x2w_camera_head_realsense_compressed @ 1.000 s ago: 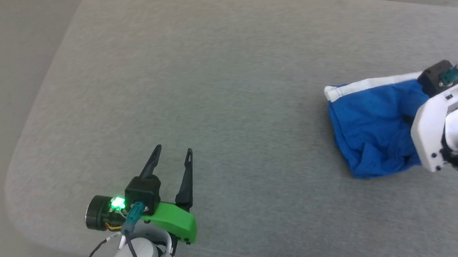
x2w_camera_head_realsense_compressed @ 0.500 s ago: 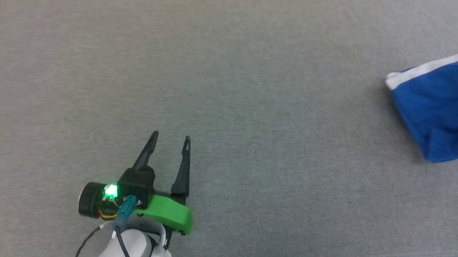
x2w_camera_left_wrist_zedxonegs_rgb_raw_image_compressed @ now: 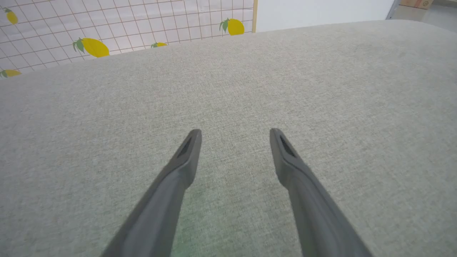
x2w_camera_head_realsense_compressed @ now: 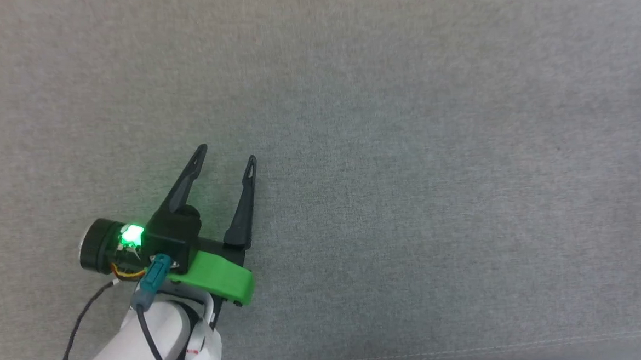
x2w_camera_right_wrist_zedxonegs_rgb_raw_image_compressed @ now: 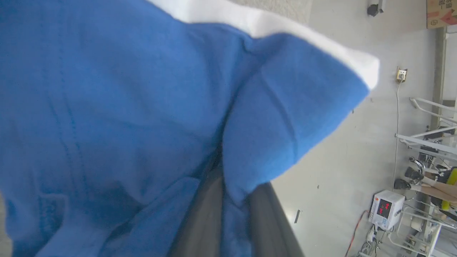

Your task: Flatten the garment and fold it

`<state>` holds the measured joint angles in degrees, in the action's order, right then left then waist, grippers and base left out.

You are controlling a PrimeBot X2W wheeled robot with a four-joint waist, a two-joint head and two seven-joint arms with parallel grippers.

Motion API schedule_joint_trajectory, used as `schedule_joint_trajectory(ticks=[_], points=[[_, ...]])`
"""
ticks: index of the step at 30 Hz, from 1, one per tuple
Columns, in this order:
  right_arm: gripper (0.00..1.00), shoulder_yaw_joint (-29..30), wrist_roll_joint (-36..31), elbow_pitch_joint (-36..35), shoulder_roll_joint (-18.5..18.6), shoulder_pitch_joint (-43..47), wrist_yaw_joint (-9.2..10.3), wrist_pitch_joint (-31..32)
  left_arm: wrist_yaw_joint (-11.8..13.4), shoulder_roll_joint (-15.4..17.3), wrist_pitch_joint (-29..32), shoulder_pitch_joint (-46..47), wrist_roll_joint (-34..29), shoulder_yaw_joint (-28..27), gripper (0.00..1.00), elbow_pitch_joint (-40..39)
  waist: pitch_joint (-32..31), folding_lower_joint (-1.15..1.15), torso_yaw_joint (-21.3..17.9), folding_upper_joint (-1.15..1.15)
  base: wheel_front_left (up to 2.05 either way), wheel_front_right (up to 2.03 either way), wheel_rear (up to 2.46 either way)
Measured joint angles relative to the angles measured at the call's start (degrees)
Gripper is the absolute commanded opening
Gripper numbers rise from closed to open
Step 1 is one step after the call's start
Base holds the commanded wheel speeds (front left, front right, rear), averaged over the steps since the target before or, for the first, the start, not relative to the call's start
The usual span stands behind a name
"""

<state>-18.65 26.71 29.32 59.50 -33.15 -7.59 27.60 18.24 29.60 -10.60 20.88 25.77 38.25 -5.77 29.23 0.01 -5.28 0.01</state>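
The garment (x2w_camera_right_wrist_zedxonegs_rgb_raw_image_compressed: 107,107) is bright blue cloth with a white stripe (x2w_camera_right_wrist_zedxonegs_rgb_raw_image_compressed: 271,28) along one edge, and it hangs bunched close to the right wrist camera. My right gripper (x2w_camera_right_wrist_zedxonegs_rgb_raw_image_compressed: 232,200) is shut on a fold of it. The dark fingers (x2w_camera_right_wrist_zedxonegs_rgb_raw_image_compressed: 201,221) show below the cloth, with their tips hidden in it. My left gripper (x2w_camera_head_realsense_compressed: 227,153) hovers open over the grey fabric surface (x2w_camera_head_realsense_compressed: 406,142) at the lower left of the head view. Nothing is between its fingers (x2w_camera_left_wrist_zedxonegs_rgb_raw_image_compressed: 235,131).
A seam (x2w_camera_head_realsense_compressed: 417,356) runs along the near edge of the grey surface. Beyond its far edge stands a tiled screen with a lemon print (x2w_camera_left_wrist_zedxonegs_rgb_raw_image_compressed: 89,46). Pale floor, a small monitor box (x2w_camera_right_wrist_zedxonegs_rgb_raw_image_compressed: 383,208) and metal frames lie beyond the garment.
The head camera has swung, so the whole picture shifted. The blue garment and right gripper slid out past the right edge. My left gripper stays open.
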Motion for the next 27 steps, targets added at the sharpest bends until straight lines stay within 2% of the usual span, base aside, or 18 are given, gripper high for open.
schedule_joint_trajectory(ticks=[6, 13, 14, 15, 16, 21, 27], points=[[0.00, 3.9, -5.5, 9.8, 1.1, -1.0, -0.01, -6.1, 0.8, 0.9, 0.8, 0.4, -0.4, -0.3, 1.00, -2.5, 3.5, 0.00, 0.9, 0.00, 0.00, 0.00, 0.00], [0.00, 8.1, -9.8, 17.7, -0.5, -3.3, -0.01, -10.9, 1.4, 1.0, 0.9, 0.4, -1.3, -0.2, 1.00, -3.3, 5.4, 0.00, 2.3, 0.00, 0.00, 0.00, 0.00], [0.29, 8.6, -10.4, 18.3, -1.3, -3.8, -0.01, -11.7, 1.4, 1.0, 0.9, 0.4, -1.3, -0.2, 1.00, -3.3, 5.4, 0.00, 2.4, 0.00, 0.00, 0.00, 0.00], [1.00, 8.8, -11.1, 18.8, -2.0, -4.3, -0.01, -12.2, 1.5, 1.0, 0.9, 0.4, -1.3, -0.2, 1.00, -3.1, 5.3, 0.00, 2.4, 0.00, 0.00, 0.00, 0.00], [1.00, 9.2, -12.8, 19.8, -3.2, -5.4, -0.01, -12.7, 1.5, 1.0, 0.9, 0.4, -1.3, -0.1, 1.00, -2.5, 4.7, 0.00, 2.5, 0.00, 0.00, 0.00, 0.00], [1.00, 9.1, -15.9, 20.9, -3.9, -7.3, -0.01, -13.3, 1.3, 0.1, 0.1, 0.3, -0.7, 0.3, 1.00, 0.2, 1.8, 0.00, 2.4, 0.00, 0.00, 0.00, 0.00], [1.00, 7.4, -16.1, 20.3, -4.6, -9.2, -0.01, -14.1, 0.4, -1.6, -1.2, -0.4, 1.4, 0.8, 1.00, 4.4, -4.2, -0.01, 2.2, 0.00, 0.00, 0.00, 0.00]])
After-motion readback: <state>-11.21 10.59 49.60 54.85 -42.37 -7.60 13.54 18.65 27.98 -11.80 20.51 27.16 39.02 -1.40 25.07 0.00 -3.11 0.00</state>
